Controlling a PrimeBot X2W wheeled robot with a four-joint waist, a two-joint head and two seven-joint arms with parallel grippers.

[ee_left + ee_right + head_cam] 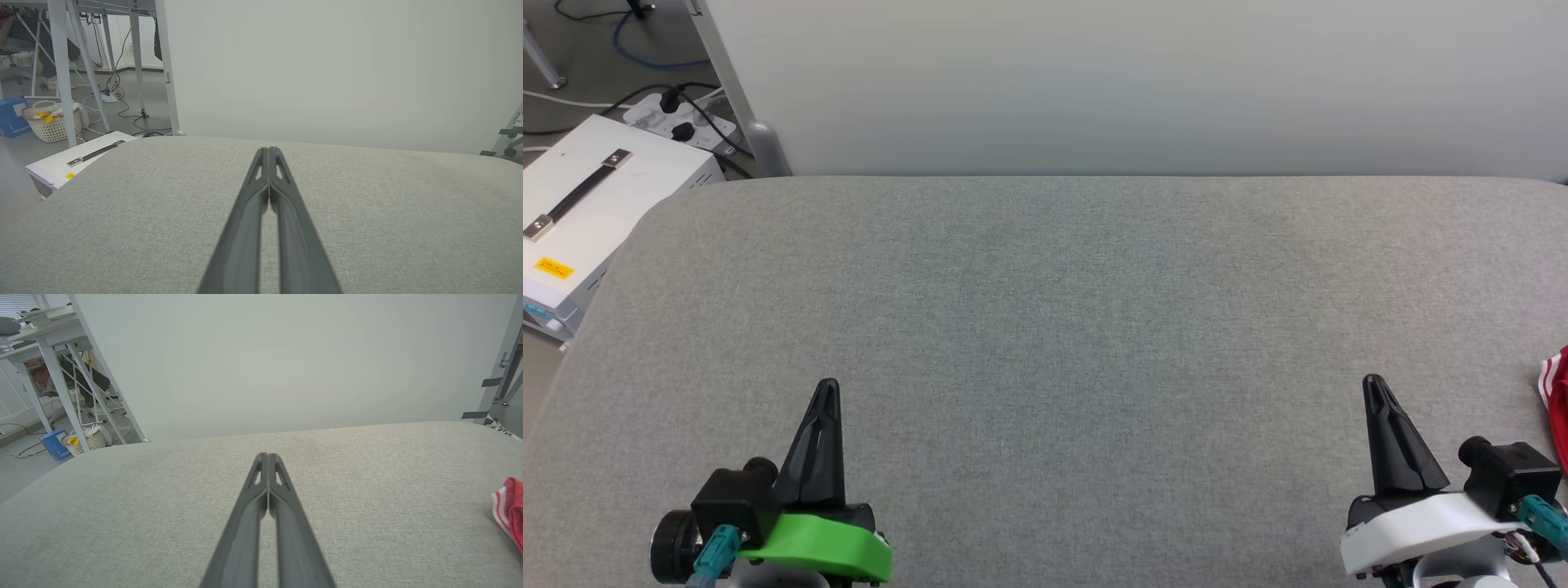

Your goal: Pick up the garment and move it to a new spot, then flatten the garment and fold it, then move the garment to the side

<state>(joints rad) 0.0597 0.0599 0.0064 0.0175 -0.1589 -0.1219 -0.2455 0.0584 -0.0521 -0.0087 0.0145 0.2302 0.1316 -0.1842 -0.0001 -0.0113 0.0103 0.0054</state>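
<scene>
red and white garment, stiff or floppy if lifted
The red fabric garment with white-striped trim lies bunched, so it will probably flop and drape. Its thin folds suggest it is light. Pushed across the grey woven surface, it may wrinkle.

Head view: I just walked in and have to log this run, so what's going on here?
Nothing is being handled. The left end effector and right end effector are both shut and empty, pointing across the grey surface. The red and white garment lies at the surface's right edge, mostly cut off by the frame and apart from the right end effector. Picking it up has not begun.
</scene>
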